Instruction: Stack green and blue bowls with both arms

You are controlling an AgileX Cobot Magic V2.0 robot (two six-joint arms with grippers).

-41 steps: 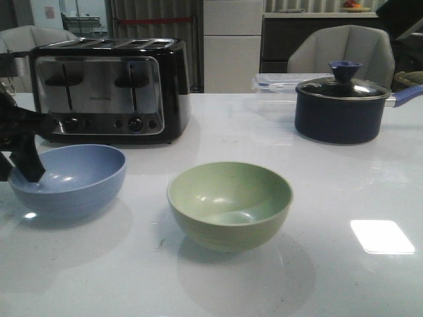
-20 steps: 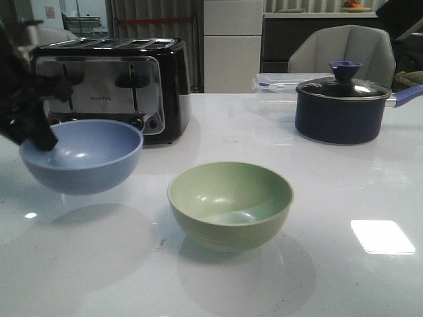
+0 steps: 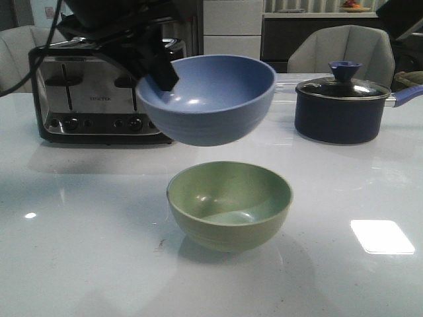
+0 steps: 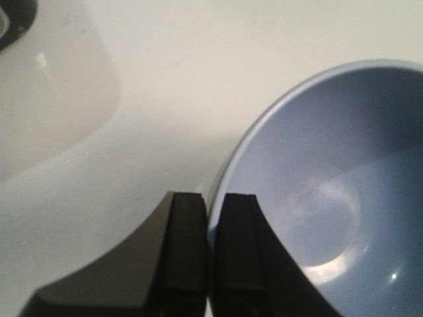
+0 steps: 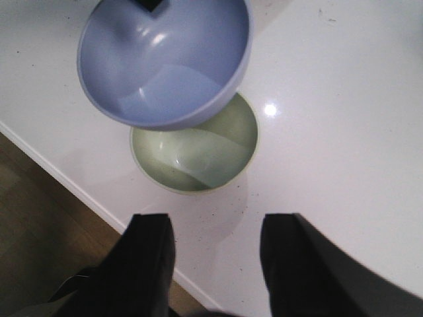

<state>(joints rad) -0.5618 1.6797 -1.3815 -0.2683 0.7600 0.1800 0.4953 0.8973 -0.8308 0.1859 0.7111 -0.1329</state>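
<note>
The green bowl (image 3: 229,205) is sitting upright on the white table (image 3: 344,277) nearest the camera, empty and untouched, and the blue bowl (image 3: 207,98) is now hanging in the air directly above it, clear of its rim with a gap between the two. A second ago the blue bowl was resting on the table far to the left; half a second ago it was lifted just off the surface there; now it has been carried up and across to sit over the green one, tipped slightly. The left gripper (image 3: 160,71) is pinching the blue bowl's rim on its left side, one finger inside and one outside, with the wrist view showing the two pads (image 4: 187,244) pressed close on the wall. That means the carry is probably all but done, and what is remaining is a straight lowering and release so the blue bowl nests inside. The right gripper (image 5: 215,247) is hovering above the table edge with its fingers partly open and holding nothing, looking down on both bowls. Farther back, the toaster (image 3: 86,89) is standing at the left, and the dark navy pot (image 3: 342,105) with its glass lid at the right, both well apart from the bowls, so nothing is blocking the descent.
</note>
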